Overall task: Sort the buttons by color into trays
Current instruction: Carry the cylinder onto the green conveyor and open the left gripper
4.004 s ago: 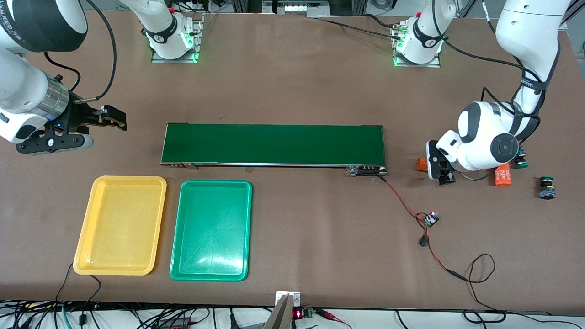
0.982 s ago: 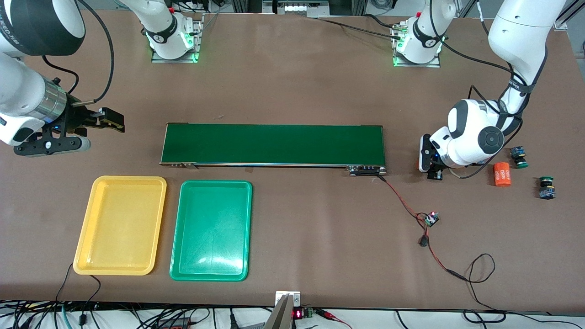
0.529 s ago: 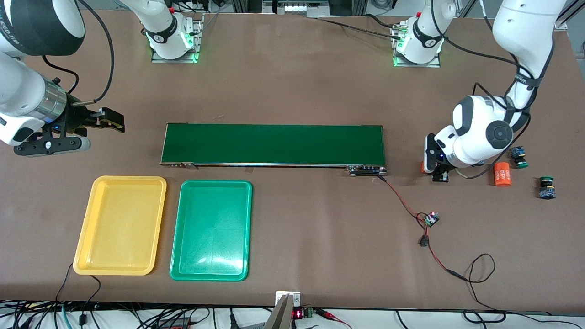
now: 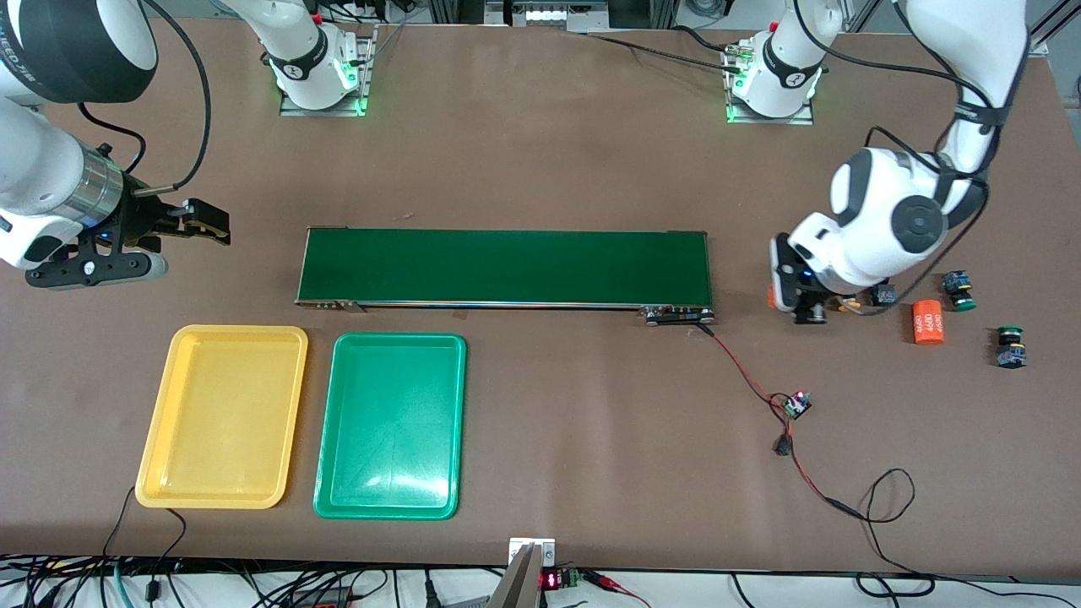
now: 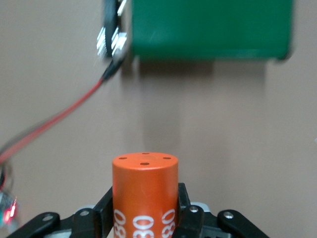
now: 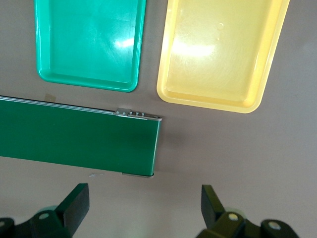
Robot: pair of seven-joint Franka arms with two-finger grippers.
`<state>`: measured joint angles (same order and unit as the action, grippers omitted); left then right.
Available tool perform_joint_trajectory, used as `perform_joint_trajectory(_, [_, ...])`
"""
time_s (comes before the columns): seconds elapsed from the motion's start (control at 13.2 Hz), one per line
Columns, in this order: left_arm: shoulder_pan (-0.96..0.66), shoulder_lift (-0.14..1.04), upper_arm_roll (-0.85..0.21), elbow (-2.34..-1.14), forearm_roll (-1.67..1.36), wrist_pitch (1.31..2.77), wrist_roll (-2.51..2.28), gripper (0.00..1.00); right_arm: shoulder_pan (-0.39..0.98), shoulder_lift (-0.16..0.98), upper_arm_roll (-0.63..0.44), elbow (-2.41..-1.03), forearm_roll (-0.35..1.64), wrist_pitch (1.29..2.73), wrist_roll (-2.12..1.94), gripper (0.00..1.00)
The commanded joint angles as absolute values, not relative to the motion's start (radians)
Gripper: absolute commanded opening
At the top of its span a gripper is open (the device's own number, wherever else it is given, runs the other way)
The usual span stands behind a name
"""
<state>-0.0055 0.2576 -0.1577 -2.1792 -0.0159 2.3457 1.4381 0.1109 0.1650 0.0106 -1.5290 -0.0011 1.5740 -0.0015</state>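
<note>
My left gripper (image 4: 790,297) (image 5: 144,210) is shut on an orange cylinder (image 5: 144,191) with white print, not a button. It holds the cylinder just off the conveyor's end at the left arm's end of the table. Two green-capped buttons (image 4: 960,290) (image 4: 1009,346) rest on the table past my left wrist. A third black-and-blue button (image 4: 882,295) peeks out under that wrist, its cap hidden. The yellow tray (image 4: 169,397) (image 6: 223,49) and green tray (image 4: 346,439) (image 6: 89,44) lie side by side, empty. My right gripper (image 4: 209,223) (image 6: 146,208) is open and waits off the conveyor's other end.
A long dark-green conveyor belt (image 4: 505,267) (image 5: 208,29) (image 6: 74,134) crosses the table's middle. A second orange cylinder (image 4: 927,323) lies between the buttons. A red-and-black wire (image 4: 747,376) with a small circuit board (image 4: 795,404) runs from the conveyor toward the front edge.
My left arm has shifted and risen a little with the orange cylinder now in its grip, uncovering a button under the wrist. The right arm has not moved.
</note>
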Motion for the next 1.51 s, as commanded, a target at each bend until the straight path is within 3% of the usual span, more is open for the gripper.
perform_joint_trajectory(0.0, [-0.048, 0.21, -0.228, -2.198, -0.008, 2.278, 1.411, 0.0, 0.106, 0.169, 0.011, -1.519, 0.005, 1.572, 0.003, 1.0])
perform_joint_trajectory(0.23, [-0.077, 0.193, -0.325, -2.191, -0.02, 2.278, 1.379, 0.0, 0.104, 0.169, 0.008, -1.52, 0.006, 1.572, 0.003, 1.0])
perform_joint_trajectory(0.53, [-0.173, 0.21, -0.379, -2.192, -0.02, 2.286, 1.217, 0.0, 0.074, 0.173, 0.006, -1.522, 0.008, 1.572, -0.008, 1.0])
perform_joint_trajectory(1.44, [-0.183, 0.345, -0.379, -2.175, -0.008, 2.465, 1.192, 0.0, 0.021, 0.183, 0.006, -1.526, 0.026, 1.568, -0.012, 1.0])
